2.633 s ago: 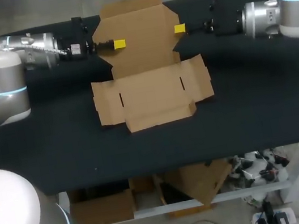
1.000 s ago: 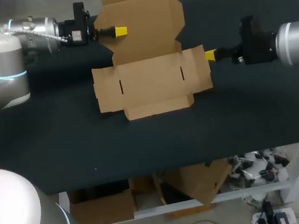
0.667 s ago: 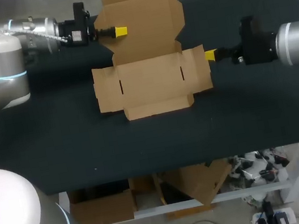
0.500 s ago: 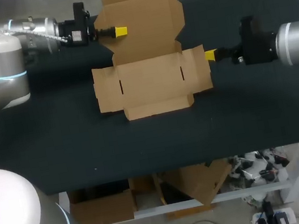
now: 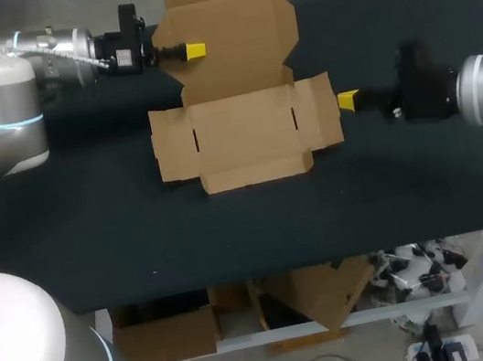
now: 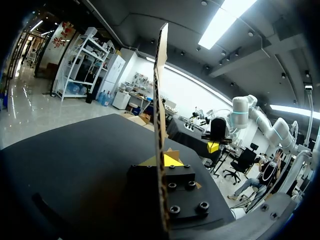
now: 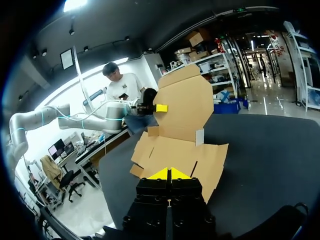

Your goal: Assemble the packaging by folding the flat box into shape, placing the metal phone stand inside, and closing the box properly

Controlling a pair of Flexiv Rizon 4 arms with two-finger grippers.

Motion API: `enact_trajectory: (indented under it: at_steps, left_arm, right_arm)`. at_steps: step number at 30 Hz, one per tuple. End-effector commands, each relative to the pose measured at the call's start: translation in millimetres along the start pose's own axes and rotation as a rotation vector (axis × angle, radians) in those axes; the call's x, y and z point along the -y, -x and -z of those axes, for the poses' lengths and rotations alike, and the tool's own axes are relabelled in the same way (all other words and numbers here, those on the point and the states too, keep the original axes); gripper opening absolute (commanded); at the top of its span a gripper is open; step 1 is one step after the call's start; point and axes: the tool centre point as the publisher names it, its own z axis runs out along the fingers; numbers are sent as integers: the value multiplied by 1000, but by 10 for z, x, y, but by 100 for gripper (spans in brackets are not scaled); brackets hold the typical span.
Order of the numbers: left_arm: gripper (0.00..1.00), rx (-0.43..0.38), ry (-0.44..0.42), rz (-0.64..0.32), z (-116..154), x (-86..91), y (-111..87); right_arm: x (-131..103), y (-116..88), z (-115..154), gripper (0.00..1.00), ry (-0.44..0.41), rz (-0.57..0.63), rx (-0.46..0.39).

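1 box [image 5: 244, 138], lid [image 5: 232, 38] upright, in L tool [image 5: 193, 51]

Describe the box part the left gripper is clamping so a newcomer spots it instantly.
On the black table lies an unfolded cardboard box. At its far side is the lid panel, with notched corners. Unlike the side flaps lying flat, it stands raised off the table, with the left gripper clamped on one edge.

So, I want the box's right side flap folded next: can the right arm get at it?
Probably yes: the right gripper sits just beside the flap at its outer edge, nothing lying between them, and the left gripper is away, holding the lid.
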Motion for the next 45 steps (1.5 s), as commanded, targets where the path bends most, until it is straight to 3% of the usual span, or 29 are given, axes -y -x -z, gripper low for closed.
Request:
enact_trajectory:
  at_steps: [1,17,26,45]
  left_arm:
    - [0,-6,2,0,5,4,16]
    - [0,49,-8,-87,-60,110,-271]
    - [0,84,-3,-144,-92,178,-581]
    - [0,122,-31,-199,-111,282,-990]
  right_arm:
    - [76,-116,35,0,9,5,28]
    - [308,-231,-96,0,-8,16,28]
    - [443,-303,-212,0,-17,31,32]
    - [590,-488,-241,0,-21,75,43]
